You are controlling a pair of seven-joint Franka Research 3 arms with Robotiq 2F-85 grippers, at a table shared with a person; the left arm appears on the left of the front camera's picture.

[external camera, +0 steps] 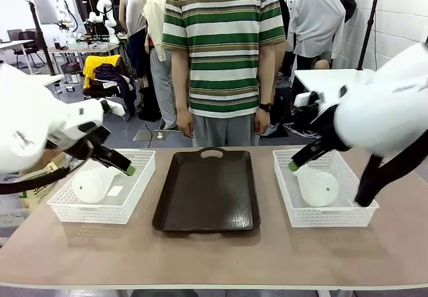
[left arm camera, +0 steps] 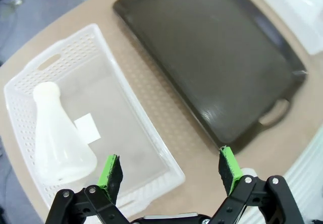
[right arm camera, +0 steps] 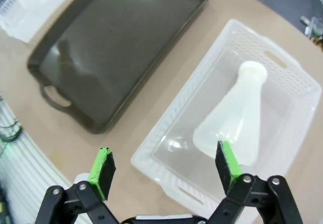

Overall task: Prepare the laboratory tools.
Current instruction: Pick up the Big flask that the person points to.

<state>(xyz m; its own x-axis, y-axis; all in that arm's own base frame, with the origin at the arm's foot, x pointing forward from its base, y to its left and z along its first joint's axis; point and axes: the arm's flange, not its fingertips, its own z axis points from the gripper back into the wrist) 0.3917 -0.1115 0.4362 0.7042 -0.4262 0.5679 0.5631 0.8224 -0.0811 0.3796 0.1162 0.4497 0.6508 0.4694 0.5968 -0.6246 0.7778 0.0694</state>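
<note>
Two milky-white conical flasks lie on their sides, one in each white lattice basket. The left flask (external camera: 92,184) (left arm camera: 58,138) rests in the left basket (external camera: 137,188) (left arm camera: 144,130), and my left gripper (external camera: 128,170) (left arm camera: 170,171) hovers open above that basket's right part, holding nothing. The right flask (external camera: 318,187) (right arm camera: 234,118) lies in the right basket (external camera: 286,196) (right arm camera: 181,113). My right gripper (external camera: 293,166) (right arm camera: 164,166) hangs open over that basket's left rim, also holding nothing. The right arm covers part of the basket.
A dark brown rectangular tray (external camera: 207,190) (left arm camera: 212,57) (right arm camera: 111,47) with handles sits between the baskets. A person in a striped shirt (external camera: 224,49) stands at the far side, hands down at the sides. A small white label (left arm camera: 87,127) lies in the left basket.
</note>
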